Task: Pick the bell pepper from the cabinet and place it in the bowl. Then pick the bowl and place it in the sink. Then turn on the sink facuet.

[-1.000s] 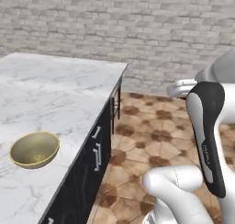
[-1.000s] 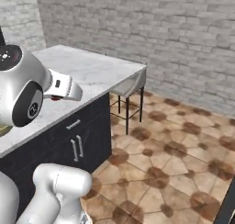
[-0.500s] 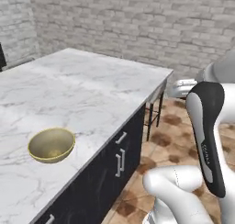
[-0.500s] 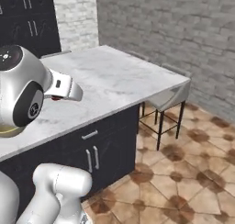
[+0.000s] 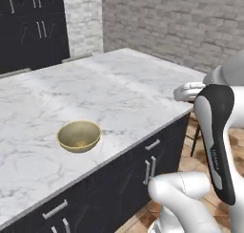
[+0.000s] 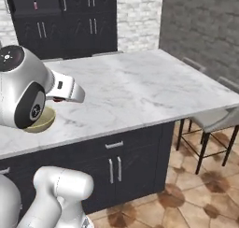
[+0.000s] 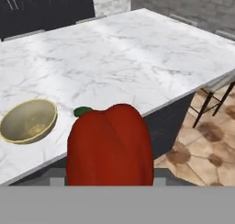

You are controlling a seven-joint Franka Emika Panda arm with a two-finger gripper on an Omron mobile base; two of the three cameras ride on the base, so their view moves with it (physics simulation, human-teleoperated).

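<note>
The white arm is seen rising from the lower right of the left base view, where a rounded white joint is followed by a long dark-sided link standing nearly upright. In the right base view a large white joint with a dark round cap is carried at the left, and a short white wrist segment is extended from it to the right. The gripper (image 7: 110,184) is held closed on the bell pepper (image 7: 110,147), which is pressed between the jaws in the hand view; the fingertips themselves are hidden behind it.
</note>
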